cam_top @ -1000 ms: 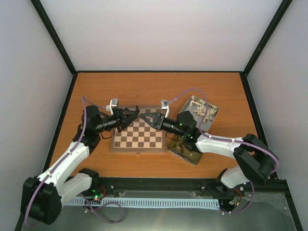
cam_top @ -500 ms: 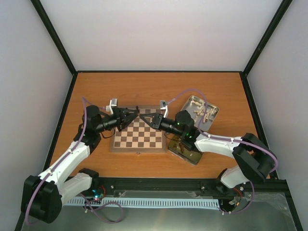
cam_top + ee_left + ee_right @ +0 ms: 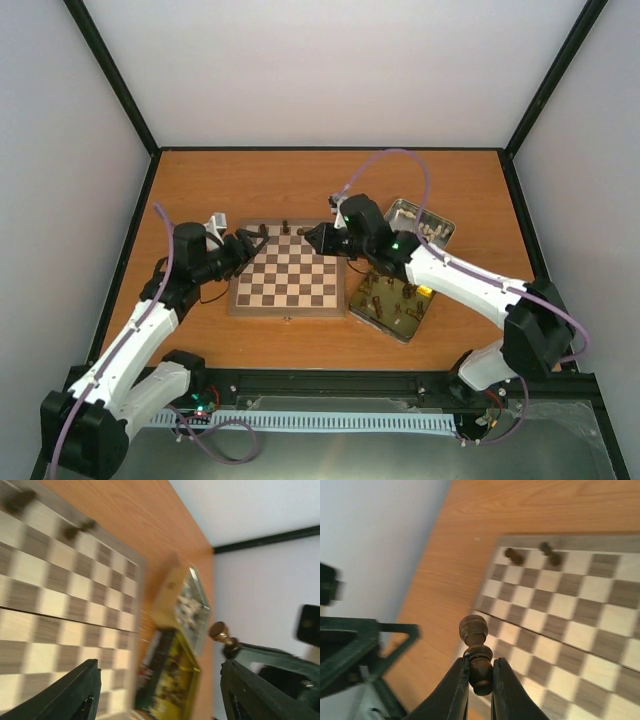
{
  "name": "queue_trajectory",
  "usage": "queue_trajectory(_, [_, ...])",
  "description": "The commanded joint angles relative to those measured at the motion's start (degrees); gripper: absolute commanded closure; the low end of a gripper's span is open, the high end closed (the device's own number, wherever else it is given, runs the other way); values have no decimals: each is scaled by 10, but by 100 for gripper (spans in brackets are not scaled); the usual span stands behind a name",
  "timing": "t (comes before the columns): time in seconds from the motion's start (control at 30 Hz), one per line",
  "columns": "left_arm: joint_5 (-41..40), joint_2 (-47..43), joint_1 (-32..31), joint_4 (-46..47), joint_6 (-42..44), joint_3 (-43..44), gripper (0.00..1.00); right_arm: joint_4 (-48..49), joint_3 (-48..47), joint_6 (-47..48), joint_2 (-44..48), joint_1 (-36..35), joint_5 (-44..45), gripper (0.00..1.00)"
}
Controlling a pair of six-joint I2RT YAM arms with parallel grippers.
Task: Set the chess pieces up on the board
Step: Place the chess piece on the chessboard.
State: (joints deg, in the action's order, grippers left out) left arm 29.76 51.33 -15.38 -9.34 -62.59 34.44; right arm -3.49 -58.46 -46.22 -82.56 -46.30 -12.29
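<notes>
Piece [image 3: 475, 647], dark brown, knob-headed and waisted, clamped between right fingers [image 3: 454, 690]

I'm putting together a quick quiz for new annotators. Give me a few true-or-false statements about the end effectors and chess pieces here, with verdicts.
1. The right end effector is shut on a dark chess piece. True.
2. The left end effector holds a piece. False: it is open and empty.
3. Two dark pieces are on the board near its far edge. True.
4. Light pieces stand on the board. False: the cream pieces lie in the metal tin to the board's right.
</notes>
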Motion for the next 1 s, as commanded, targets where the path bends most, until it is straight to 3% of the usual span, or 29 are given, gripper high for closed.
queue_trajectory(0.0, [-181,-42,7,-162,194,36,33,-336,-108,150,-65,4,88,93])
queue_trajectory(0.13, [-260,-56,7,-220,295,59,30,-424,-195,203,-134,4,121,94])
queue_trajectory(0.27, [-306,-63,7,-249,329,70,30,-498,-302,235,-224,4,135,94])
queue_trajectory(0.63, [-276,-69,7,-221,342,56,30,-615,-460,281,-371,4,174,91])
queue_trajectory(0.97, [-279,-71,7,-218,342,52,30,-632,-512,292,-426,4,157,83])
